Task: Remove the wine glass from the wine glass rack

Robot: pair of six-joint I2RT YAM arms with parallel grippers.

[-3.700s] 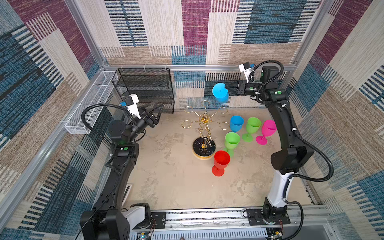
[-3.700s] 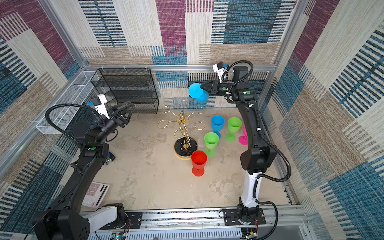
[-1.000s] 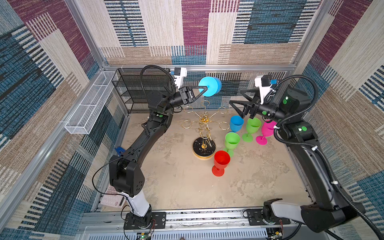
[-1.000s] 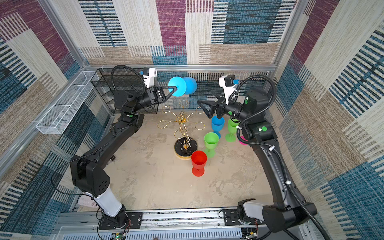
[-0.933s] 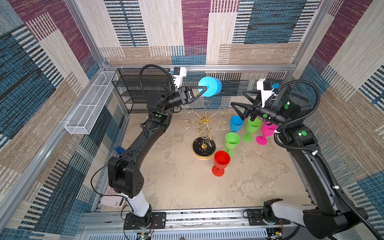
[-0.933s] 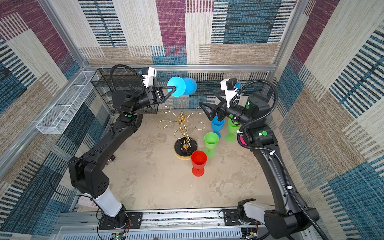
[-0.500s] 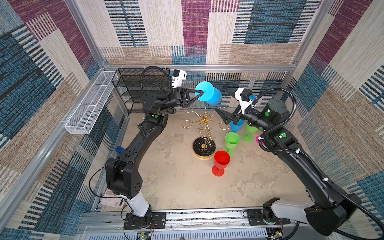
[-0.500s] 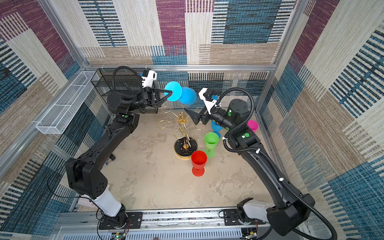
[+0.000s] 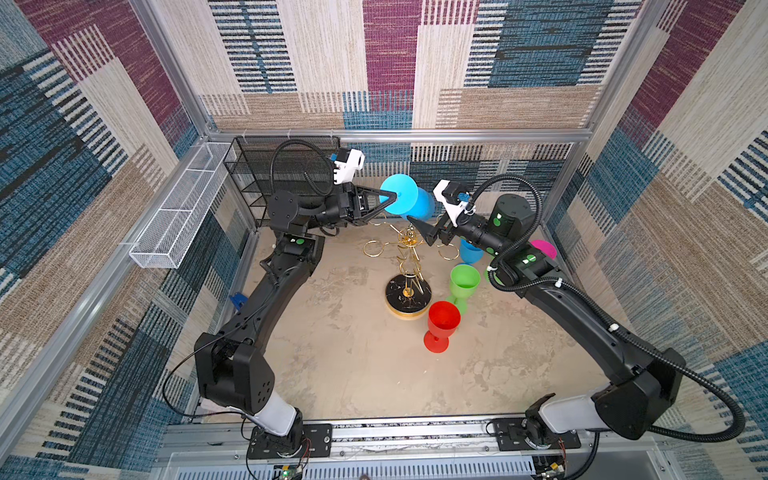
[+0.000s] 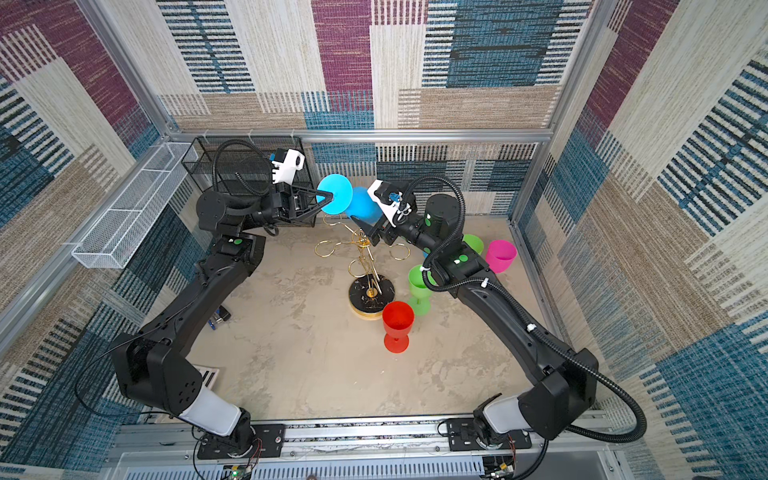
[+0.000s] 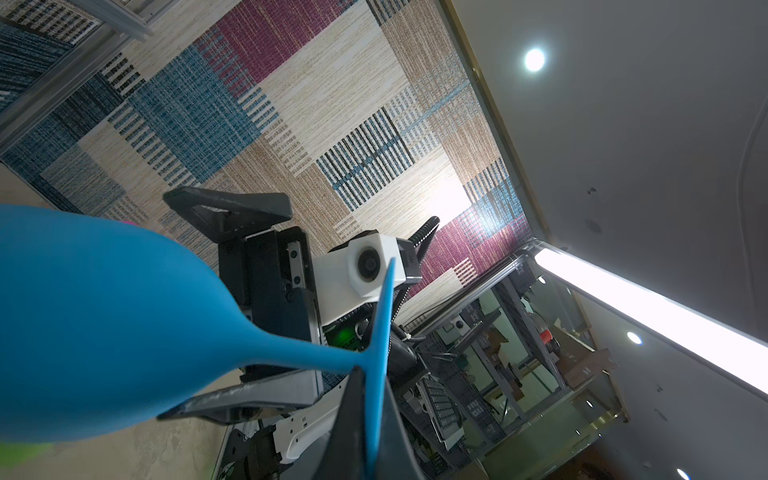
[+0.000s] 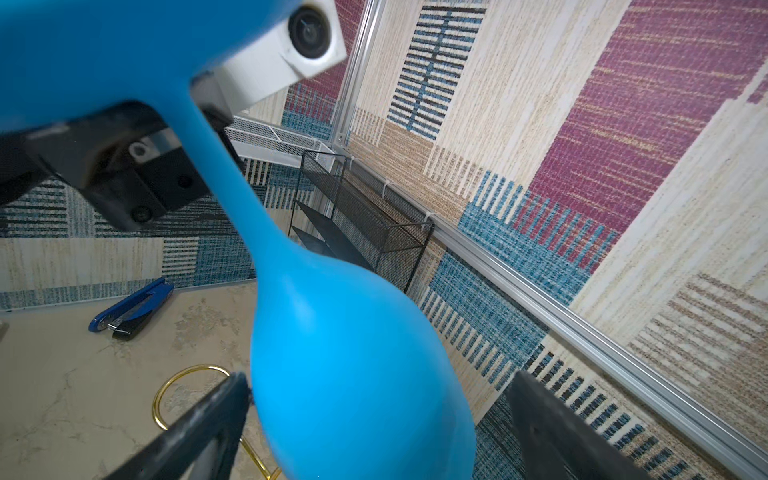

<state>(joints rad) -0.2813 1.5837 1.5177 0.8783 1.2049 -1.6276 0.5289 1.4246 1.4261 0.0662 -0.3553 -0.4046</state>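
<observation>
Grips the blue wine glass (image 9: 409, 200) by the edge of its foot disc with the left gripper (image 9: 390, 196), jaws pinched together on it, bowl lying sideways above the top of the wine glass rack (image 9: 405, 297). Brackets the bowl with the right gripper (image 12: 376, 376), jaws wide apart on either side, contact unclear. Beside the rack's base: a red glass (image 9: 444, 320) and a green glass (image 9: 464, 280), upright.

— That wine glass (image 9: 405, 197), plain sky blue?
— Yes. The wine glass rack (image 9: 406, 294) is gold wire on a black marbled base.
— And the others?
— A red glass (image 9: 444, 320), two green glasses, another blue glass, a pink glass (image 10: 500, 255). The walls (image 9: 390, 62) are striped patchwork in blue, maroon and beige.
</observation>
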